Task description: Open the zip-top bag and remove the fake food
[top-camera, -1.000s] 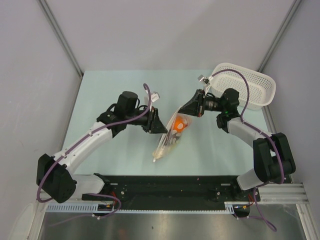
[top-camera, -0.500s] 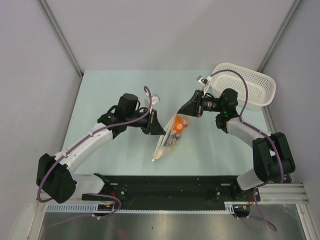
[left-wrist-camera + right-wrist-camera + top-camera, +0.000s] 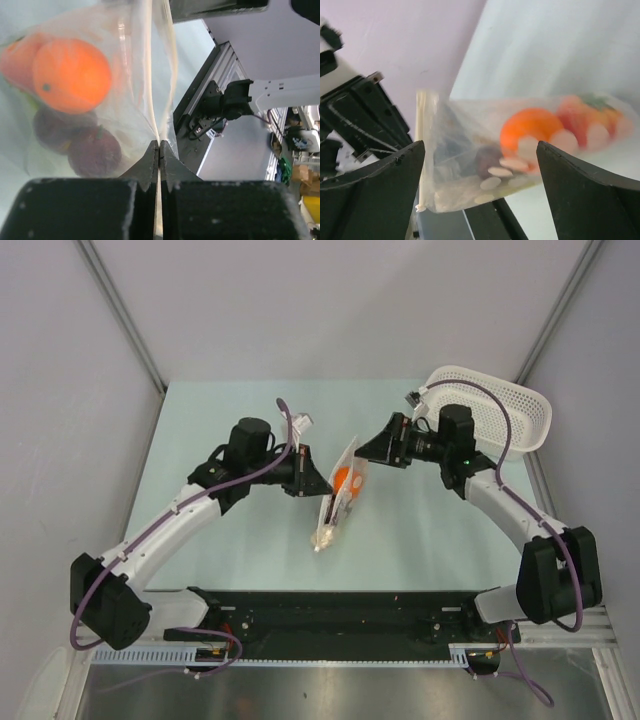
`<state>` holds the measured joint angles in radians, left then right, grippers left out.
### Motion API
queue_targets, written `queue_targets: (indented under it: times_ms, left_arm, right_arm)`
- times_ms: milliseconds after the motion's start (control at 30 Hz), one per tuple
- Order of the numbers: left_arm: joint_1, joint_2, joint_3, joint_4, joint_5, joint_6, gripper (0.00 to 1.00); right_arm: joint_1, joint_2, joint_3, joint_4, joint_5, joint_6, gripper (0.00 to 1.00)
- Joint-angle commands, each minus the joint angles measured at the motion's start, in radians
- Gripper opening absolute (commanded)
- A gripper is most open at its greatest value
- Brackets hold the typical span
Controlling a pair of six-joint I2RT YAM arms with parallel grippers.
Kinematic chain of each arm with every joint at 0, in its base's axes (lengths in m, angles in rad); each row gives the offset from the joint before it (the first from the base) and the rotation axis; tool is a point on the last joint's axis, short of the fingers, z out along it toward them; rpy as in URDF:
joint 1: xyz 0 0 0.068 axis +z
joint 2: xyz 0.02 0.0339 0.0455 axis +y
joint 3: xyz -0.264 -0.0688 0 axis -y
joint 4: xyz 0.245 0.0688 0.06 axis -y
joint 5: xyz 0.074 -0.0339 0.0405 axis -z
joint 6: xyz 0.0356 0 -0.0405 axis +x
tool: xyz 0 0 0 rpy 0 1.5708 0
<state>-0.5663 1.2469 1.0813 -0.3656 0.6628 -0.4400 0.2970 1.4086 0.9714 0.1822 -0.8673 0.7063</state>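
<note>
The zip-top bag (image 3: 337, 502) hangs edge-on over the middle of the table, its lower tip near the surface. My left gripper (image 3: 320, 487) is shut on its side; in the left wrist view the fingertips (image 3: 159, 146) pinch the clear film (image 3: 131, 95). Inside lies the fake food: an orange ball (image 3: 70, 75), a red tomato (image 3: 14, 56) and dark purple lumps (image 3: 95, 150). My right gripper (image 3: 364, 451) stands open just right of the bag's top, touching nothing. Its view shows the bag (image 3: 465, 175), the white zip strip (image 3: 421, 150), the orange ball (image 3: 527, 127) and the tomato (image 3: 582, 117) between its spread fingers (image 3: 375, 195).
A white perforated basket (image 3: 505, 410) sits at the back right corner, behind the right arm. Grey walls enclose the table on the left, back and right. The black mounting rail (image 3: 340, 615) runs along the near edge.
My right gripper has opened and let go of the bag, drawing back slightly to the right. My left gripper has shut on the bag, which now hangs narrower and more edge-on.
</note>
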Motion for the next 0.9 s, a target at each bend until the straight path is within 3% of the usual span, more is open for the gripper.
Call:
queue_targets:
  times_ms: [0,133,467,767,833,867]
  left_arm:
    - [0.003,0.003,0.063,0.088,-0.046,-0.097,0.0]
    - [0.003,0.022,0.089,0.042,-0.092,-0.097,0.0]
    - [-0.007,0.092,0.083,0.154,-0.069,-0.183,0.0]
    - [-0.03,0.114,0.104,0.151,-0.068,-0.178,0.0]
    - [-0.03,0.111,0.106,0.139,-0.078,-0.172,0.0]
    - [-0.032,0.102,0.109,0.12,-0.092,-0.163,0.0]
  right_arm:
    - [-0.064,-0.075,0.09,-0.386,0.16,-0.071,1.0]
    - [-0.053,-0.088,0.142,-0.558,0.177,-0.106,1.0]
    - [0.079,-0.122,0.178,-0.57,0.284,-0.07,0.95]
    - [0.168,-0.071,0.222,-0.632,0.349,-0.102,0.92]
    - [0.174,-0.043,0.234,-0.673,0.367,-0.128,0.87]
    - [0.175,-0.036,0.242,-0.713,0.381,-0.134,0.75]
